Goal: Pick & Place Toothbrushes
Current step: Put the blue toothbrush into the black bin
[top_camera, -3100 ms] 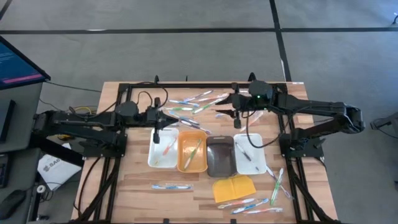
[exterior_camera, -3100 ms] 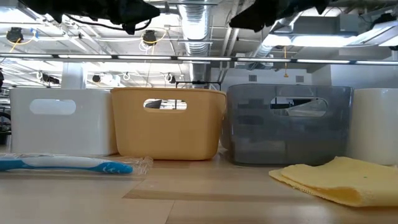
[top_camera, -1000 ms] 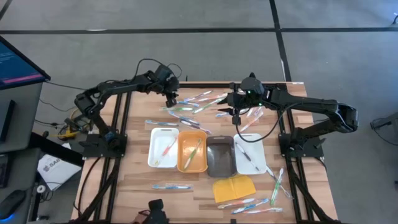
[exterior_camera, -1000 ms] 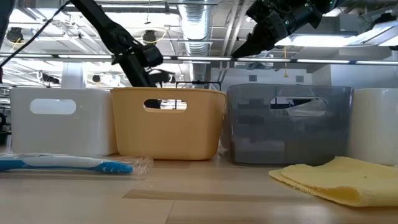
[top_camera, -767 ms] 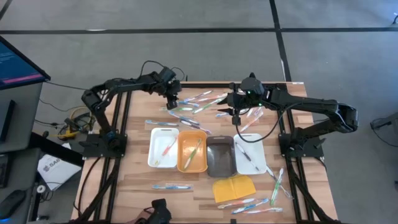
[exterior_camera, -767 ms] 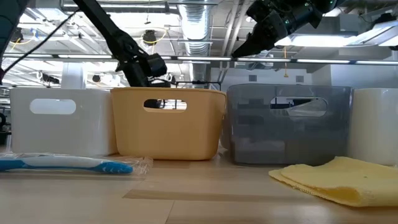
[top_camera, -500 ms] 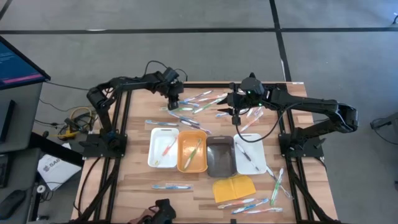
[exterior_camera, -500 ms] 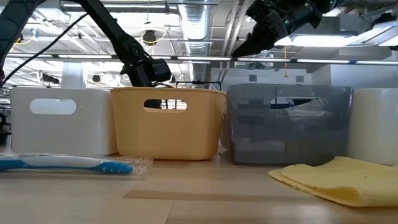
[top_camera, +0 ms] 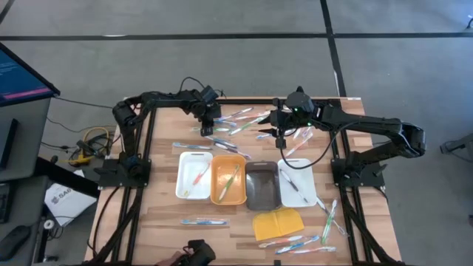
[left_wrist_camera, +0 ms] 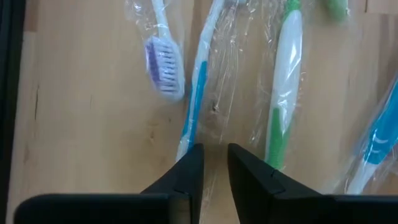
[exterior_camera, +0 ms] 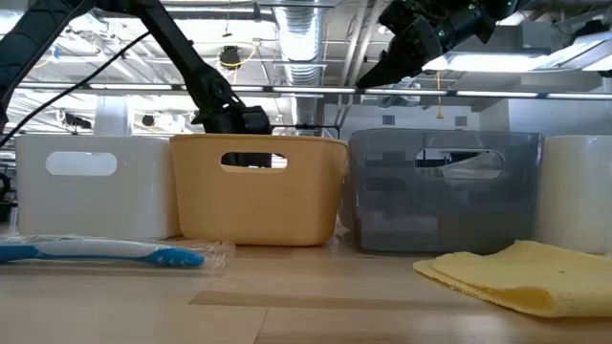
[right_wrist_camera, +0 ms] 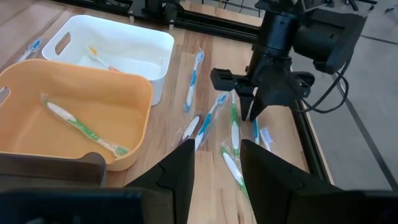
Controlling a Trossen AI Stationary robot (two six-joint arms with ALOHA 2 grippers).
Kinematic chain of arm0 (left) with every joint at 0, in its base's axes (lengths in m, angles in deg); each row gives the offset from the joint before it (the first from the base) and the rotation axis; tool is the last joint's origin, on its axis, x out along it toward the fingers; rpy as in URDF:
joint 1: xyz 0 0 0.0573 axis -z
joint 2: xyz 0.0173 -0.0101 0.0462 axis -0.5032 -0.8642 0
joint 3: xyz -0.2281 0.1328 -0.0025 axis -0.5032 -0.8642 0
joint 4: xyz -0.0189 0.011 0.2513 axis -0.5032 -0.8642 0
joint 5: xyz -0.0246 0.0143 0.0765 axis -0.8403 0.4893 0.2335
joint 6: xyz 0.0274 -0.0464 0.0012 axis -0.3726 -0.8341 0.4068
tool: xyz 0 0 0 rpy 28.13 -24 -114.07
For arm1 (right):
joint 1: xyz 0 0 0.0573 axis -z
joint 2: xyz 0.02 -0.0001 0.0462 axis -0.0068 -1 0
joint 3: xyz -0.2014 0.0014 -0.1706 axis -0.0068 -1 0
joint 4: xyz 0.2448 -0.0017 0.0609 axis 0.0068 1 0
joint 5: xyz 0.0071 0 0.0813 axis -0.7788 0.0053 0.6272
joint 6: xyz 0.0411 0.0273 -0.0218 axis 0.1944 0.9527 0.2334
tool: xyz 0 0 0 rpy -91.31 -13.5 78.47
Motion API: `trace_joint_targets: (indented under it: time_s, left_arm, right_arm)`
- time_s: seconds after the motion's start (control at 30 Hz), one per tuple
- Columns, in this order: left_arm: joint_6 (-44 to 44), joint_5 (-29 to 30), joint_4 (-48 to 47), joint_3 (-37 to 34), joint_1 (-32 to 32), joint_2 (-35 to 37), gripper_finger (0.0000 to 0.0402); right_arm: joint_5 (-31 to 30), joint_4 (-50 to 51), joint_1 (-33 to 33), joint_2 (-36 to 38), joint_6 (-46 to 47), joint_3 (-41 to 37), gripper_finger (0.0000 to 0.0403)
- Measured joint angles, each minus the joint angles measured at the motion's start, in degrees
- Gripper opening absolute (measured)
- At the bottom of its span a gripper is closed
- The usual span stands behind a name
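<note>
Wrapped toothbrushes lie in a loose pile [top_camera: 233, 122] on the table's far part. Others lie in the left white tray [top_camera: 194, 176], the orange tray [top_camera: 228, 179] and the right white tray [top_camera: 297, 182]. My left gripper [top_camera: 209, 123] points down low over the pile's left end, narrowly open. Its fingertips [left_wrist_camera: 214, 152] stand just above clear wrapping between a blue-striped brush [left_wrist_camera: 196, 93] and a green-striped brush [left_wrist_camera: 283, 93]. My right gripper [top_camera: 280, 136] hovers open over the pile's right side, with nothing between its fingers [right_wrist_camera: 217, 152].
A grey tray [top_camera: 261, 185] stands between the orange and right white trays. A yellow pad [top_camera: 278, 223] lies near the front edge, with more wrapped brushes [top_camera: 203, 220] [top_camera: 299, 242] [top_camera: 329, 214] around it. A hand with a dark object [top_camera: 196, 253] shows at the near edge.
My left gripper has moved toward the table's far side and come down toward the left end of the toothbrush pile. The hand with the dark object at the near edge has shifted to the right.
</note>
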Motion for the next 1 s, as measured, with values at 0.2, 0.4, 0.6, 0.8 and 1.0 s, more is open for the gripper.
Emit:
trace_joint_targets:
  time_s: [0.2,0.4,0.6,0.8,1.0]
  left_arm:
    - [0.6,2.2,-0.9,-0.6,1.2,4.0,0.0065]
    - [0.9,3.9,3.2,-0.4,2.5,11.4,0.0072]
    - [0.9,1.9,5.1,-0.3,1.9,10.2,0.0079]
    - [3.4,2.3,4.7,-0.4,0.7,4.2,0.0079]
    - [3.4,2.6,4.5,-0.4,0.7,1.2,0.0079]
  right_arm:
    - [0.0,0.0,0.0,0.0,0.0,0.0,0.0123]
    - [0.0,0.0,0.0,0.0,0.0,0.0,0.0123]
    - [0.0,0.6,0.0,0.0,0.0,0.0,0.0123]
    - [0.0,1.0,0.0,0.0,0.0,0.0,0.0123]
    - [0.0,1.5,0.0,0.0,0.0,0.0,0.0123]
